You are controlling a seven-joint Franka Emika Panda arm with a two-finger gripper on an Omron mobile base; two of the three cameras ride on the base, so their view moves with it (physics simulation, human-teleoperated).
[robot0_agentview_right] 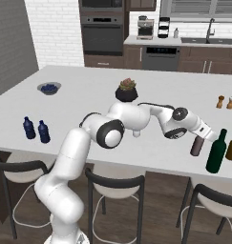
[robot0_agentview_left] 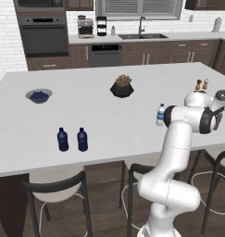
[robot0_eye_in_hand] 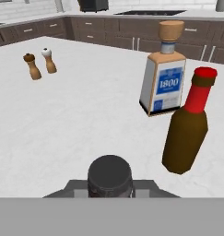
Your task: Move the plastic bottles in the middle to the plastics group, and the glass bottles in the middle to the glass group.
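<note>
My gripper (robot0_agentview_right: 199, 137) is shut on the neck of the dark brown beer-type glass bottle (robot0_agentview_right: 196, 147), far right over the counter. In the hand view the bottle's dark cap (robot0_eye_in_hand: 109, 174) sits between the fingertips of the gripper (robot0_eye_in_hand: 109, 186). I cannot tell whether the bottle's base touches the counter. The tall dark green wine-type bottle (robot0_agentview_right: 216, 153) stands just right of it. Ahead are a squat clear "1800" bottle (robot0_eye_in_hand: 164, 78) and a brown bottle with a red neck (robot0_eye_in_hand: 185, 131). The clear water bottle (robot0_agentview_left: 160, 115) stands mid-counter. The two dark blue bottles (robot0_agentview_left: 63, 140) (robot0_agentview_left: 82, 140) stand at the front left.
Salt and pepper shakers (robot0_eye_in_hand: 32, 67) (robot0_eye_in_hand: 50, 60) stand far out on the counter. A black pot with a succulent (robot0_agentview_left: 121, 86) sits mid-counter and a bowl of blueberries (robot0_agentview_left: 39, 96) at the left. Stools (robot0_agentview_right: 112, 188) line the counter's front edge.
</note>
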